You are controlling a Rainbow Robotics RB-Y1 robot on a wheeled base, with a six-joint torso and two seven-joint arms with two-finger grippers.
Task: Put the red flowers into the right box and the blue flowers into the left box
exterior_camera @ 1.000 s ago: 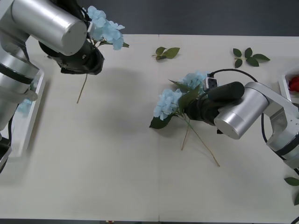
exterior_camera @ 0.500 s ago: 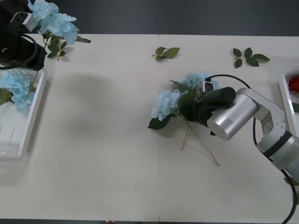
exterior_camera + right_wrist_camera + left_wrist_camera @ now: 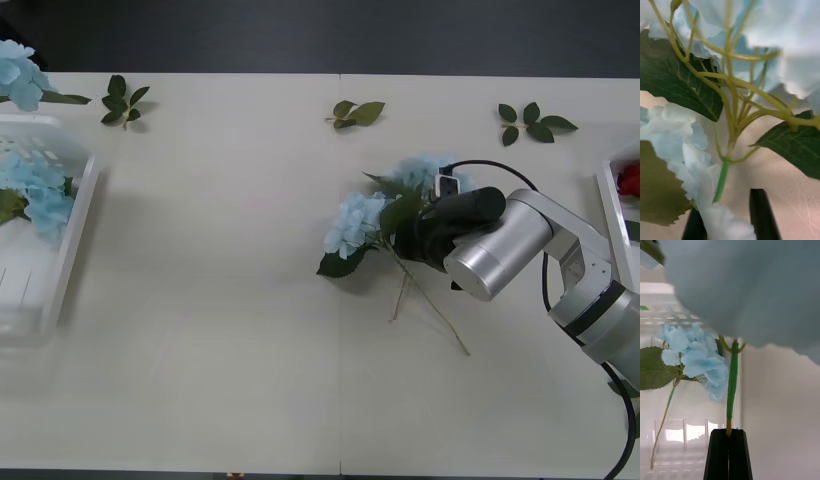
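Pale cream tabletop (image 3: pixel 220 330), dark floor (image 3: pixel 400 35) beyond.
Thin seam down the tabletop's middle; even light, soft shadows.

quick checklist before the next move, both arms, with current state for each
1. Left gripper clamped on a blue flower stem: ok, jaws shut on it.
2. That flower over the left box: ok in the left wrist view; the tray wall and a blue flower already inside lie beneath.
3. Right gripper lined up on a stem in the blue flower pile: ok.
4. Right jaws closed on that stem: not ok, they stand apart around it.
5. Red flower in the right box: ok.
6. Which pile stem is between the right jaws: cannot tell.
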